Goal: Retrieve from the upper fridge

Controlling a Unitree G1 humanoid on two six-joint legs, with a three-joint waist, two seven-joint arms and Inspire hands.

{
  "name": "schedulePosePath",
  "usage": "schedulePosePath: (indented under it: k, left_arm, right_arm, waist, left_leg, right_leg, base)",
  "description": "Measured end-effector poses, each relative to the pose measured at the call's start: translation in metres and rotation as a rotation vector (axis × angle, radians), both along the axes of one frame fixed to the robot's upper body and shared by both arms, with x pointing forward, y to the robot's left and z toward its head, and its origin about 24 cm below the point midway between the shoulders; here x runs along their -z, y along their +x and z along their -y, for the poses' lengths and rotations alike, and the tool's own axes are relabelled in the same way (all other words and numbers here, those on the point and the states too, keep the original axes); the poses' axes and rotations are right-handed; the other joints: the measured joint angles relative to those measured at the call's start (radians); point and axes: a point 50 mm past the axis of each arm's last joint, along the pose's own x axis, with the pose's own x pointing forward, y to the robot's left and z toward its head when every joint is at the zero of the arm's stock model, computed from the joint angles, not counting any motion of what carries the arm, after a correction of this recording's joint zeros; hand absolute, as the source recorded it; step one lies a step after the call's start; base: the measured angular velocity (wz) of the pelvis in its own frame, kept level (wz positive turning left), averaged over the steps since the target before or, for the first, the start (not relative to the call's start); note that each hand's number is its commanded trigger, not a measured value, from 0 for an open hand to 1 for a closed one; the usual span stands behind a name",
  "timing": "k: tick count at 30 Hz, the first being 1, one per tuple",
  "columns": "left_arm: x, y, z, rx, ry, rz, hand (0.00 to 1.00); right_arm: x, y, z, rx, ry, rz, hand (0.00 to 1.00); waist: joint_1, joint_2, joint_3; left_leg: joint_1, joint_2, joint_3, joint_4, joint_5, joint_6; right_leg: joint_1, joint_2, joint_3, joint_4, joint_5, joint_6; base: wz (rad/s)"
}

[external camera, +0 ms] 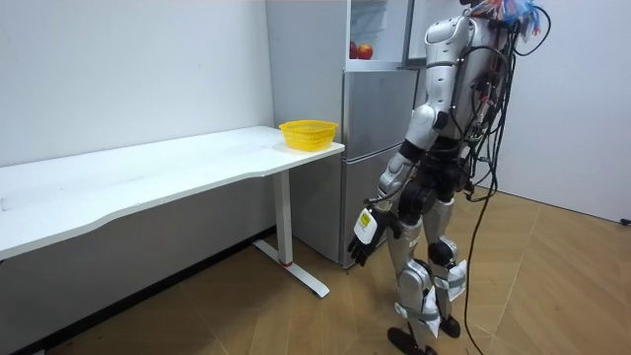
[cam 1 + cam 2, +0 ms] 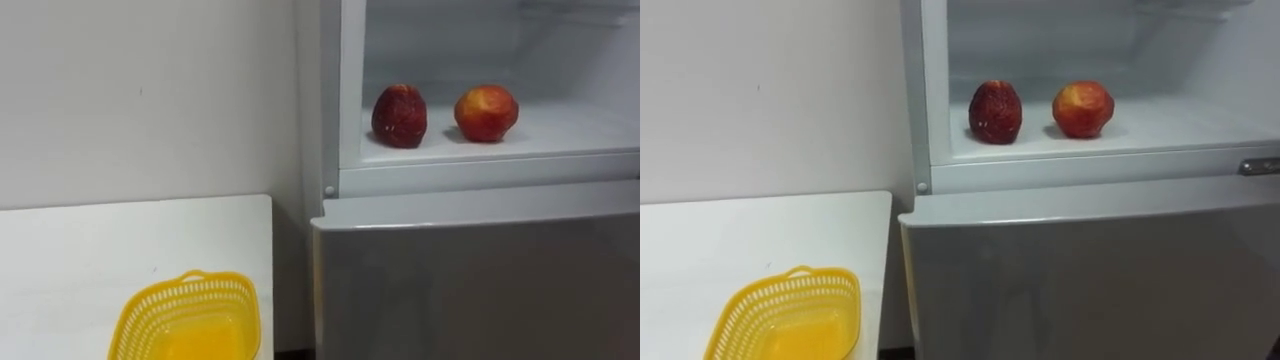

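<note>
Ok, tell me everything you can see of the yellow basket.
The yellow basket looks like plastic: an oval bowl with lattice walls and a small loop handle on its far rim. It stands upright on the white table, at the corner next to the fridge, touching only the tabletop. What shows of its inside holds nothing; its near end is cut off in the eye views.

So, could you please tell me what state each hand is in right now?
Left hand: hangs down at its side; open or shut cannot be told.
Right hand: cannot be told.
</note>
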Motion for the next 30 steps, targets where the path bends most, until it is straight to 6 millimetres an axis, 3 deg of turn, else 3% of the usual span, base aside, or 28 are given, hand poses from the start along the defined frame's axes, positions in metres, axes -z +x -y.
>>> schedulePosePath:
  k: [5, 11, 13, 18, 22, 26, 30]
  left_arm:
    - [-0.002, -0.001, -0.002, 0.002, 0.010, 0.017, 0.00]
    - [-0.003, -0.001, -0.005, -0.015, 0.011, 0.049, 0.00]
    - [-0.004, -0.001, -0.006, -0.027, 0.009, 0.068, 0.00]
    - [-0.006, -0.005, -0.011, -0.027, 0.018, 0.108, 0.00]
    - [-0.007, -0.006, -0.011, -0.024, 0.017, 0.123, 0.00]
    - [-0.005, -0.012, -0.010, -0.025, 0.006, 0.108, 0.00]
    - [-0.002, -0.022, -0.011, -0.032, -0.006, 0.061, 0.00]
  right_arm:
    - [-0.023, 0.014, -0.005, 0.005, 0.041, 0.201, 0.00]
    - [-0.060, 0.036, -0.001, 0.027, 0.030, 0.438, 0.00]
    - [-0.077, 0.045, -0.002, 0.015, 0.025, 0.528, 0.00]
    - [-0.147, 0.072, -0.006, -0.008, 0.031, 0.907, 0.00]
    - [-0.174, 0.076, -0.008, -0.016, 0.033, 1.056, 0.00]
    - [-0.195, 0.078, -0.009, -0.019, 0.008, 1.168, 0.00]
    - [-0.218, 0.079, -0.012, -0.034, -0.022, 1.292, 0.00]
  waist:
    - [-0.010, -0.003, -0.0027]
    - [-0.045, 0.000, -0.0047]
    - [-0.058, 0.000, -0.0049]
    - [-0.079, -0.001, -0.0003]
    - [-0.080, 0.001, -0.0012]
    - [-0.081, 0.008, -0.0083]
    - [-0.078, 0.010, -0.0097]
  left_leg:
    - [-0.001, 0.001, 0.001, 0.000, 0.000, 0.000]
    - [-0.001, 0.012, 0.044, -0.002, 0.000, 0.000]
    - [0.000, 0.014, 0.053, -0.011, 0.000, 0.000]
    - [0.001, 0.018, 0.087, -0.015, 0.000, 0.000]
    - [-0.001, 0.032, 0.104, -0.019, -0.003, -0.003]
    - [-0.005, 0.031, 0.111, -0.019, -0.003, -0.003]
    - [-0.001, 0.031, 0.125, -0.029, -0.003, -0.004]
  right_leg:
    - [-0.007, -0.001, 0.010, 0.002, 0.000, 0.000]
    - [-0.026, 0.004, 0.060, 0.019, 0.001, 0.000]
    - [-0.032, 0.008, 0.076, 0.025, 0.001, 0.000]
    - [-0.048, 0.022, 0.108, 0.036, 0.010, -0.004]
    - [-0.057, 0.031, 0.118, 0.034, 0.022, -0.007]
    - [-0.066, 0.033, 0.125, 0.040, 0.024, -0.007]
    - [-0.071, 0.038, 0.137, 0.042, 0.024, -0.007]
  base:
    - [-0.01]
    - [-0.19]
    - [-0.19]
    - [-0.18]
    - [-0.14]
    - [-0.05]
    - [-0.09]
